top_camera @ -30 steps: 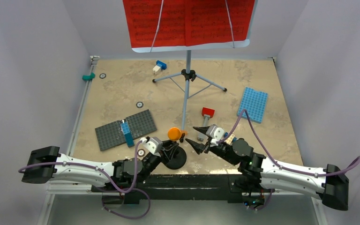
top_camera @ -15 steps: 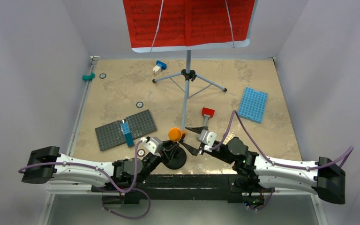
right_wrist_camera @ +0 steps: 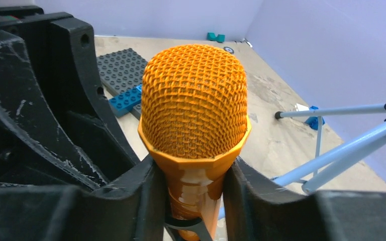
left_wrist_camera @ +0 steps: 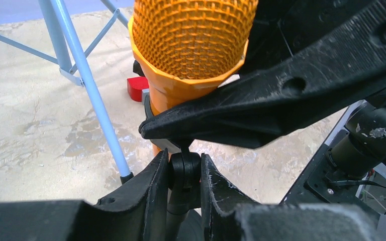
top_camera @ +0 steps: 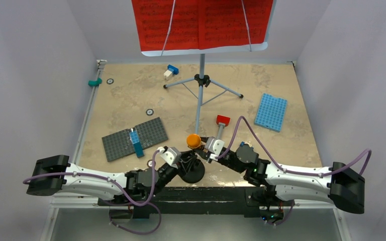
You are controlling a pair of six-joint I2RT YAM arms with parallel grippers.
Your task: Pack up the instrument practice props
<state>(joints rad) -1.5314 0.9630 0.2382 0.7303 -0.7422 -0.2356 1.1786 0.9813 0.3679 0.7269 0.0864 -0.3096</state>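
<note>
Your orange mesh-headed toy microphone (right_wrist_camera: 195,115) stands upright in the clip of the small black round-based mic stand (top_camera: 195,173), near the table's front edge between your two arms. Your right gripper (right_wrist_camera: 193,188) pinches the microphone's handle just under the head, with a finger pressed to each side. Your left gripper (left_wrist_camera: 184,165) is clamped on the stand's thin black post below the clip. From above, both grippers cover most of the stand, so you see only part of its base. Just behind, one leg of the pale-blue perforated music stand (top_camera: 201,65) comes down close to the microphone, and its red sheet-music pages (top_camera: 201,22) are cut off at the top. A red-headed grey toy hammer (top_camera: 221,123) lies just beyond your right gripper. The grey studded plate (top_camera: 151,131), carrying a blue brick (top_camera: 137,144), lies to the left, and the blue studded plate (top_camera: 271,111) sits well off to the right.
</note>
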